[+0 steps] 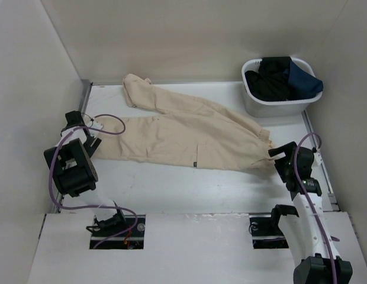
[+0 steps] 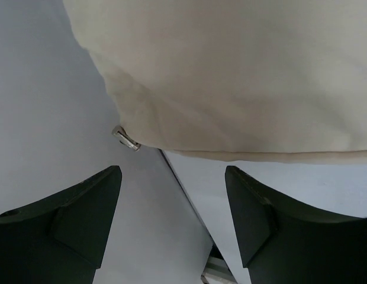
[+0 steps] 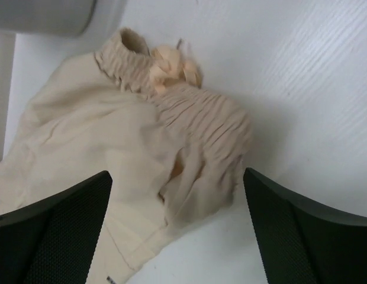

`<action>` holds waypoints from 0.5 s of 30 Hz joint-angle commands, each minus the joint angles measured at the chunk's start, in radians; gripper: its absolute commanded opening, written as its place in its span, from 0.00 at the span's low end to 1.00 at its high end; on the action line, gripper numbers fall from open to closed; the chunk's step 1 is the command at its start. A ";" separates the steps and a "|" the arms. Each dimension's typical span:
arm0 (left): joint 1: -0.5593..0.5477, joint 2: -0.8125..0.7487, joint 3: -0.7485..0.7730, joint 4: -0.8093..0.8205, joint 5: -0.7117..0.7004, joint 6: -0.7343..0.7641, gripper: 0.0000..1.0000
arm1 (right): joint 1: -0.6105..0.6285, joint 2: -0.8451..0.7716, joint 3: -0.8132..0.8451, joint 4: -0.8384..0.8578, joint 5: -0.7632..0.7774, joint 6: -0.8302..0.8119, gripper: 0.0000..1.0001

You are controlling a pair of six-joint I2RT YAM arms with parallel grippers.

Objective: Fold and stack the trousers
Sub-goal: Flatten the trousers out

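We see the trousers [image 1: 189, 133] spread from the upper left of the top view to the right of centre, covering most of the table [image 1: 183, 192] there. Below them a broad bare strip runs left to right across the lower middle, free for a gripper to pass. At the upper right the basket [image 1: 277, 106] stands just beyond the gathered waist and closes that corner. White walls [image 1: 29, 89] hem the left, top and right. A purple cable [image 1: 112, 126] loops by the left gripper [image 1: 92, 135] at the cloth's left edge. The right gripper [image 1: 278, 160] crowds the waist end. Both have their jaws spread, with nothing between.
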 commanded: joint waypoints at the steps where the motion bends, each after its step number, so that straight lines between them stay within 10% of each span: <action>1: 0.035 0.000 0.041 0.064 -0.035 -0.031 0.71 | 0.004 -0.032 -0.040 -0.062 -0.101 0.110 1.00; 12: 0.048 0.111 0.147 0.049 0.077 -0.135 0.69 | 0.009 0.154 -0.121 0.171 -0.040 0.305 1.00; 15: 0.023 0.094 0.140 0.021 0.135 -0.157 0.67 | 0.000 0.232 -0.098 0.242 -0.057 0.291 0.85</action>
